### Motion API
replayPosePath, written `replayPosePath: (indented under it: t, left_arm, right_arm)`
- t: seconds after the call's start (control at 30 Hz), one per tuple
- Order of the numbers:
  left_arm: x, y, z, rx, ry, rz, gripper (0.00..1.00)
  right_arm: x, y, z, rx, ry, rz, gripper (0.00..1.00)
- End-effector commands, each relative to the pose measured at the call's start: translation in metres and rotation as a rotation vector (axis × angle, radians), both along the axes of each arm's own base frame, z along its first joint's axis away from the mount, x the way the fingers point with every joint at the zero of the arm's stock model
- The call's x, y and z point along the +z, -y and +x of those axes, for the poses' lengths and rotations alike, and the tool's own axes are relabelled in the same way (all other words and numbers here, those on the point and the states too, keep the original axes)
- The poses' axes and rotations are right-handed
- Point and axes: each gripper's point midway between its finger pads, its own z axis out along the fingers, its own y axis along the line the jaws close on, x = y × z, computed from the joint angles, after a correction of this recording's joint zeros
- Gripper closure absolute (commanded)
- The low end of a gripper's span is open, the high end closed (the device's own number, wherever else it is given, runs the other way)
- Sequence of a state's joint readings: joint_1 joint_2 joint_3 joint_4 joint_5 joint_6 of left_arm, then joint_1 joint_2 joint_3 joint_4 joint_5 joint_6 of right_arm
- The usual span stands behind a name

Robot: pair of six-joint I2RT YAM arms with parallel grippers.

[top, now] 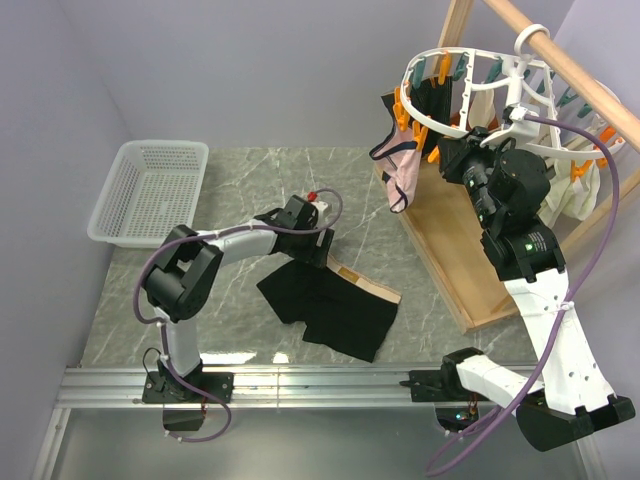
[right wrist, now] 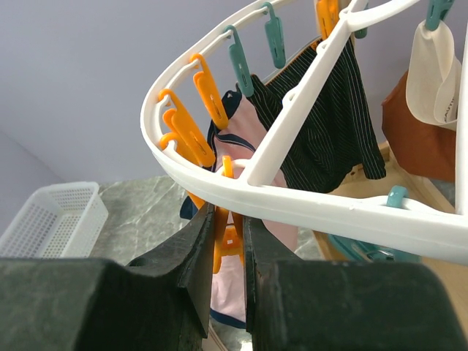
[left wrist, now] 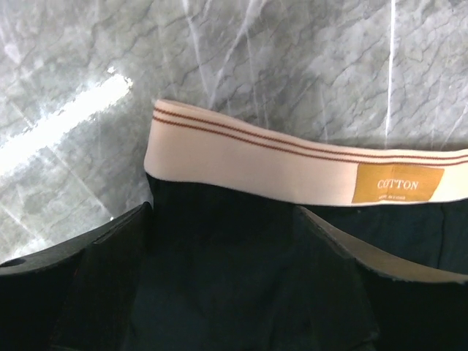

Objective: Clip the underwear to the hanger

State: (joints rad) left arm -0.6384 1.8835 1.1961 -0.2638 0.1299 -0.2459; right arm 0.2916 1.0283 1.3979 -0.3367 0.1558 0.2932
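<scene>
The underwear (top: 330,305) lies flat on the marble surface (top: 250,180) in the middle of the top view, well apart from the hanger (right wrist: 329,212) at the upper right. None of it is clipped, so as I judge it the task is at its start: the garment has yet to be gripped, lifted, carried across and fastened.

My left tool (left wrist: 223,234) sits low over the garment's upper left corner with its jaws wide. In the left wrist view black fabric fills the space between the fingers and the waistband (left wrist: 278,164) runs across just beyond them. Nothing is pinched there, as far as I can see.

My right tool (right wrist: 227,227) is up under the hanger's rim with its jaws narrow. An orange clip (right wrist: 232,252) sits between them, and I take it that I am squeezing that clip ready for the fabric.

In the top view the waistband forms the garment's upper right edge, so the waist faces the upper right of the frame and the leg openings face the lower left. The long axis looks to run along the waistband, from upper left to lower right.
</scene>
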Motion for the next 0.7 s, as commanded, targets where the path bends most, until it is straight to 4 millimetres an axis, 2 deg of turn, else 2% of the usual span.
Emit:
replayPosePath:
  t: [0.0, 0.17, 0.37, 0.47, 0.63, 0.67]
  left_arm:
    - [-0.005, 0.007, 0.002, -0.025, 0.021, 0.047, 0.17]
    - [-0.012, 0.014, 0.0, -0.046, 0.043, 0.093, 0.16]
    - [-0.038, 0.009, -0.012, -0.07, -0.005, 0.182, 0.23]
    - [-0.053, -0.001, -0.015, -0.048, -0.038, 0.24, 0.38]
    - [-0.055, 0.001, -0.021, -0.059, -0.042, 0.235, 0.57]
    - [-0.054, 0.002, -0.02, -0.064, -0.035, 0.228, 0.7]
  right_arm:
    - [0.003, -0.004, -0.006, 0.034, 0.014, -0.009, 1.0]
    - [0.002, -0.004, -0.007, 0.034, 0.013, -0.01, 1.0]
    - [0.002, -0.003, -0.005, 0.028, 0.013, -0.011, 1.0]
    - [0.001, -0.003, -0.005, 0.028, 0.011, -0.011, 1.0]
    - [-0.001, -0.003, -0.004, 0.027, 0.005, -0.012, 1.0]
    - [-0.001, -0.003, -0.004, 0.027, 0.005, -0.012, 1.0]
